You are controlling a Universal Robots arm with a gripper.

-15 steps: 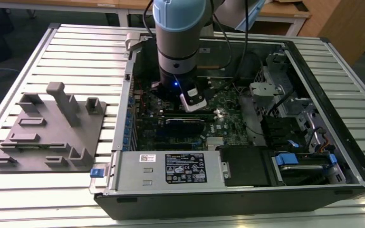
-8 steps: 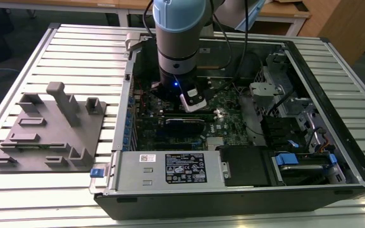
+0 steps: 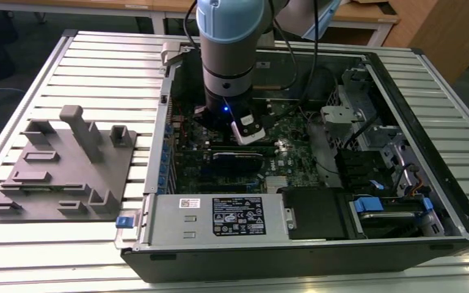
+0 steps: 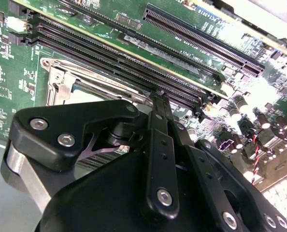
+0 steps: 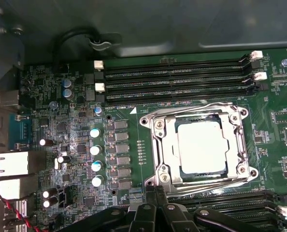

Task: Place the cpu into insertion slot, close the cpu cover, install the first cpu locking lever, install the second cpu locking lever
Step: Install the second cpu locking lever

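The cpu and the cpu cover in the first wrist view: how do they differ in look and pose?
The cpu is a solid, pale silvery square; the cpu cover is an open metal frame with a large window. The cpu sits inside, while the cpu cover lies around and over its edges. Both are square, metallic and flat in the insertion slot.

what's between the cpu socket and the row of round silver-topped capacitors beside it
In the first wrist view, a column of small grey square components lies between the insertion slot and the capacitors.

Even overhead light falls across the exterior view, leaving the computer case (image 3: 300, 232) interior dim beneath the arm. In the first wrist view, glare whitens the cpu (image 5: 202, 145) just beyond the gripper (image 5: 155, 193). In the second wrist view, the gripper's black links show sharply up close.
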